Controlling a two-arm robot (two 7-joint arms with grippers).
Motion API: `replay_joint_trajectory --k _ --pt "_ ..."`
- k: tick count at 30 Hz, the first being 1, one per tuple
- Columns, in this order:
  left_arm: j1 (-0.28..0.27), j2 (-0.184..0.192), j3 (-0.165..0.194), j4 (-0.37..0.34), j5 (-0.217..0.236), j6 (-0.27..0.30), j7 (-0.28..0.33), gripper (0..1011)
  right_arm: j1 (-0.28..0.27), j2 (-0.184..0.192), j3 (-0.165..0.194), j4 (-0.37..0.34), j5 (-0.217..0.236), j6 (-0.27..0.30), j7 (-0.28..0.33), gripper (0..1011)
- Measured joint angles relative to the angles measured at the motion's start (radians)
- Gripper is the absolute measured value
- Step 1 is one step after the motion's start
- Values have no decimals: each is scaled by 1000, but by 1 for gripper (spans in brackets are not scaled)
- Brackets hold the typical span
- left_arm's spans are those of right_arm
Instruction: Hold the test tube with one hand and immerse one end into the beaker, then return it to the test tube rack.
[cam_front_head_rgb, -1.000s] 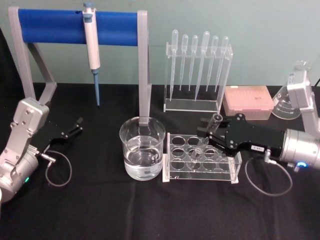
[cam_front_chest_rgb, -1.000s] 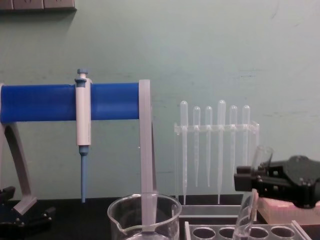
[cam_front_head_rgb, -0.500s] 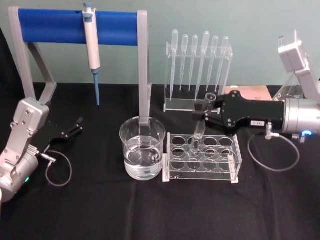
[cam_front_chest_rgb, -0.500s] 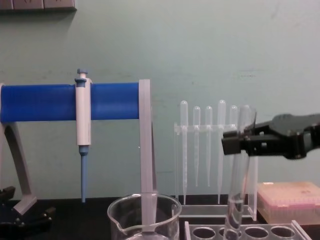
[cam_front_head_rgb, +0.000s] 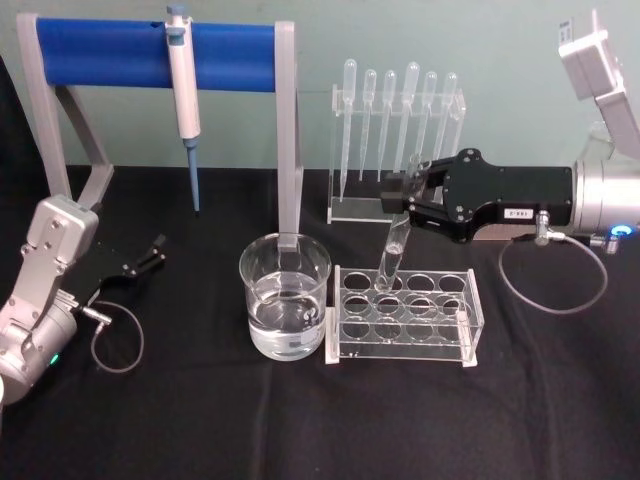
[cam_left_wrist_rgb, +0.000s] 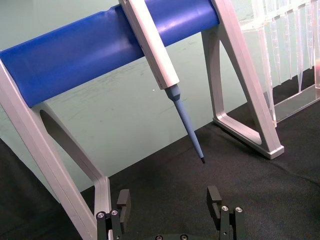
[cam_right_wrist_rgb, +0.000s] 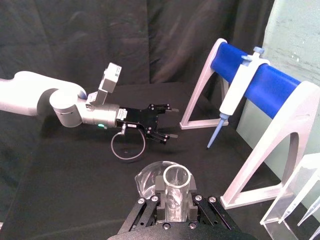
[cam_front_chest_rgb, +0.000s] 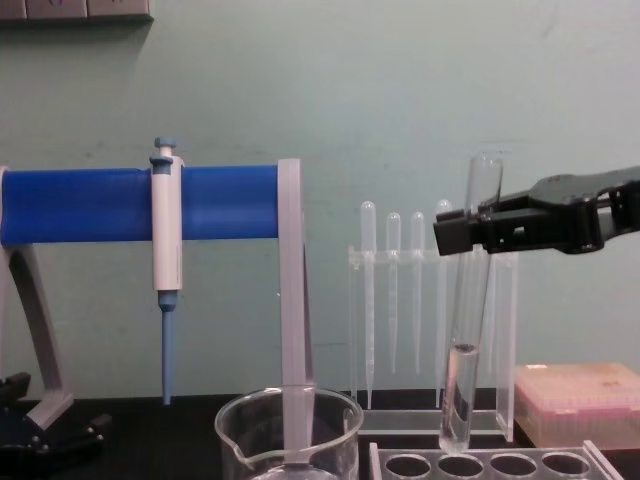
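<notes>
Beaker (cam_front_head_rgb: 262, 300): part-filled, on the table (cam_front_head_rgb: 300, 420) just beside the rack's left end, so only a short sideways trip is needed.
Rack (cam_front_head_rgb: 400, 350): directly beneath the tube.
Test tube (cam_front_head_rgb: 393, 255): nearly upright, with its bottom just clear of the rack holes, high enough, I judge, to travel sideways.
Right pincer (cam_front_head_rgb: 405, 193): clamped on the tube near its rim, leaving the bottom free for dipping.
Left pincer (cam_front_head_rgb: 150, 252): spread wide, idle at the table's left.

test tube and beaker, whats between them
In the head view, just the left end of the test tube rack; the right gripper holds the test tube above it.
</notes>
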Motion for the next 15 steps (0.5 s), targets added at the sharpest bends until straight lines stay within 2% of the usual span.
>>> replay_joint_trajectory --k 15 --pt "0 0 0 0 0 0 0 1000 38 25 -29 -20 12 14 -12 225"
